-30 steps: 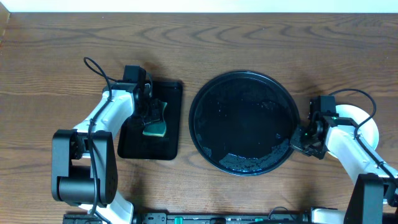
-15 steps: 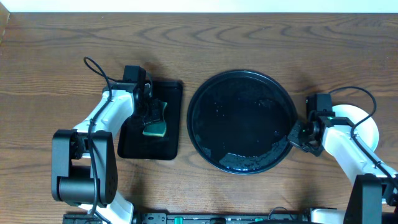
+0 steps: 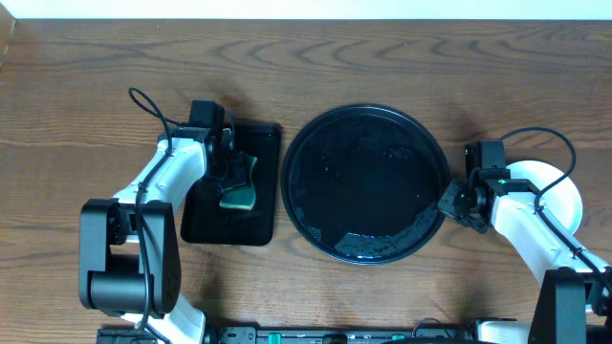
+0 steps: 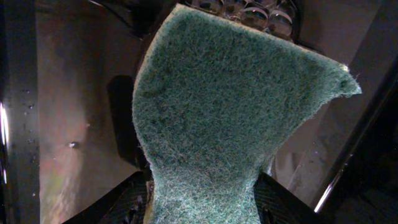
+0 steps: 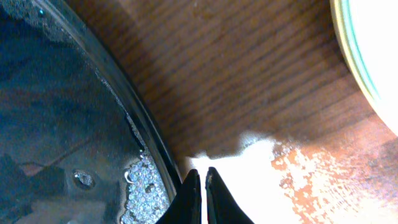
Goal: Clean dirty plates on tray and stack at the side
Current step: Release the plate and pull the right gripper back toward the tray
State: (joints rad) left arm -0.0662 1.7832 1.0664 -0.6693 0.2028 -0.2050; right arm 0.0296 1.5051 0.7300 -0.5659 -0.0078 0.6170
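Where the overhead camera looks straight down, the round black tray (image 3: 354,162) lies at the centre of the wooden table (image 3: 382,57), its glossy floor wet and speckled. The plates (image 3: 562,186) sit on the table to the right of the tray, apart from it and partly covered by the right arm; their number cannot be told. The right gripper (image 3: 448,203) is at the tray's right rim. The left gripper (image 3: 232,177) is over a smaller rectangular black tray (image 3: 215,225), with a green sponge (image 3: 241,198) under it.

The left wrist view adds what the overhead hides. The sponge (image 4: 230,124), scouring face toward the camera, fills the frame and is pinched to a narrow waist between the two fingers (image 4: 121,202) of the left gripper (image 4: 202,208), which is clamped on it. The rectangular tray's dark, reflective floor lies behind.

The right wrist view settles the right gripper (image 5: 200,190): its fingertips are pressed together with nothing between them, just beside the tray's raised rim. Soap bubbles (image 5: 146,186) cling inside the tray (image 5: 62,93) near that rim. A pale plate edge (image 5: 367,50) shows at the upper right, well apart from the fingertips.
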